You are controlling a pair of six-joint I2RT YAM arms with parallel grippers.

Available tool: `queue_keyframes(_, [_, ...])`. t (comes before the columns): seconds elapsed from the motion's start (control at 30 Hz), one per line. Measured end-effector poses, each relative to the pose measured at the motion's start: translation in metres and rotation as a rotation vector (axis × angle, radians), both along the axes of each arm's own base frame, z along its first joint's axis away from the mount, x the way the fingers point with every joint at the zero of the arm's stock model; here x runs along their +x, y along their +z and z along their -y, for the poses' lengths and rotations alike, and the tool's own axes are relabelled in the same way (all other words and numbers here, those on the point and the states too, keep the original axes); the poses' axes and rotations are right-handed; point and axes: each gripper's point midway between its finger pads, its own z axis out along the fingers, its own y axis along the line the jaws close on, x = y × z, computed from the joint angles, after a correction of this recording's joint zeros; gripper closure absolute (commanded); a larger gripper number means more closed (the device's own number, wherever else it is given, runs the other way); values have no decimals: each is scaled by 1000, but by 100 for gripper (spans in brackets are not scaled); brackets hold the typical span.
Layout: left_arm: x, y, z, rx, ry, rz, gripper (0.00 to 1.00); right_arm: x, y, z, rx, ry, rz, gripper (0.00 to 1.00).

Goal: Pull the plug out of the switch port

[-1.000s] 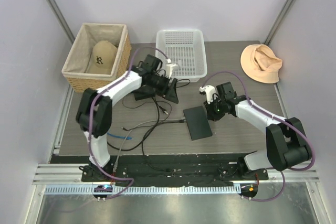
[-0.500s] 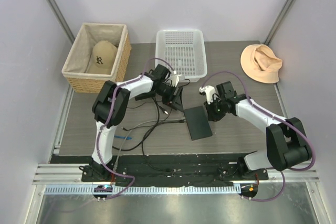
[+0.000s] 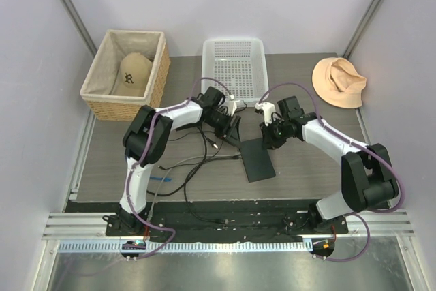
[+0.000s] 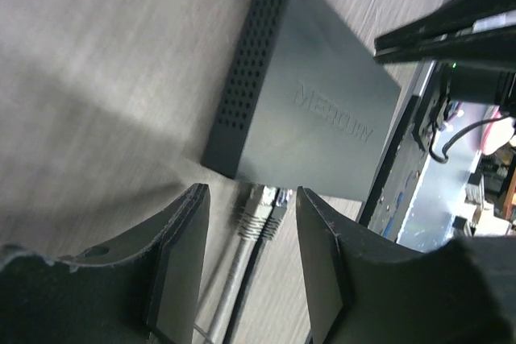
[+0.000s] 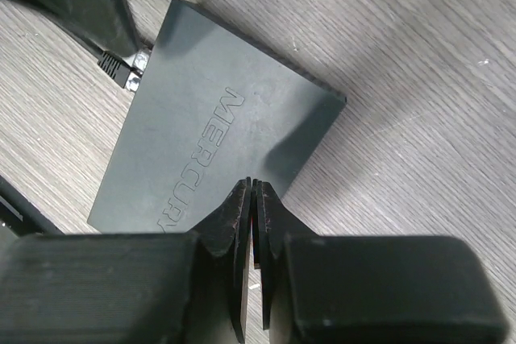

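The plug (image 4: 255,217) sits in the switch (image 3: 257,159), before the basket (image 3: 235,73).

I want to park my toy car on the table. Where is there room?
The table is bare right of the flat black box, below the peach floppy hat, and in front of the wicker basket. The middle is crowded with tangled black cables.

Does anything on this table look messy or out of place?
The cables sprawl in loose loops left of the black switch box, which lies askew to the table edges. One peach hat sits on the bare table, while another hat is in the wicker basket.
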Motion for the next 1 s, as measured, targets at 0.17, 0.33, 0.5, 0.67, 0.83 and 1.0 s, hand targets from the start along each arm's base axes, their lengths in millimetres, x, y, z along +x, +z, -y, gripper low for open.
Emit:
queue_keyframes(0.17, [-21, -7, -13, 39, 8, -11, 46, -3, -1, -4, 4, 13, -4, 87])
queue_keyframes(0.33, [-27, -2, -20, 57, 35, 35, 46, -12, -8, -4, -4, 22, -28, 86])
queue_keyframes(0.5, [-26, -6, -10, 50, 41, 53, 47, -17, -12, -4, -14, 28, -39, 86])
queue_keyframes(0.67, [-25, -8, 2, 28, 39, 45, 51, -21, -14, -8, -26, 49, -47, 86])
queue_keyframes(0.83, [-24, -10, 8, 6, 37, 29, 59, -24, -16, -10, -33, 64, -51, 85])
queue_keyframes(1.0, [-26, -12, 9, -8, 23, 14, 64, -25, -16, -11, -37, 69, -49, 85])
